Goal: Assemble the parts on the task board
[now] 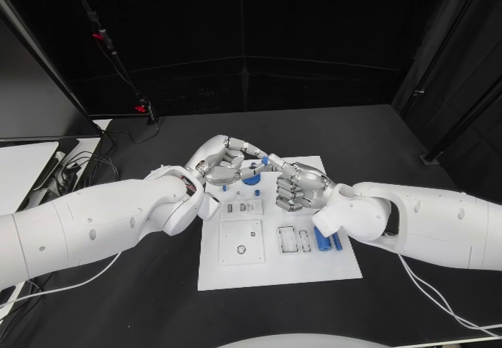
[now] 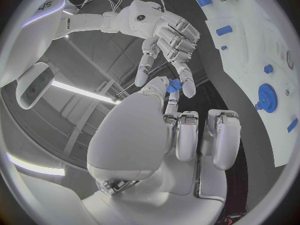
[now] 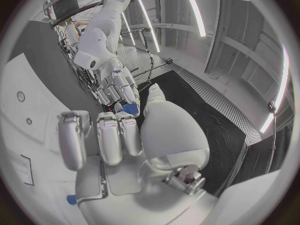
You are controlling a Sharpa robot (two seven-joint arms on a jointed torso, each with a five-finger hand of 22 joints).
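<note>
Above the task board (image 1: 281,272), pinching one small blue part (image 2: 174,85) in left hand (image 1: 223,166) alone, right hand (image 1: 294,187) close beside it. Best to release the left grasp only once a right one feels secure, then lower slowly.

Two bulky white arms with smooth glossy shells, small round fastener holes dotting the left arm (image 1: 99,217) and right arm (image 1: 439,221). Silver, segmented metal on left hand (image 1: 223,163) and right hand (image 1: 296,187), pale rounded pads on fingertips (image 2: 143,78). Thin white cables trailing beneath both forearms.
</note>
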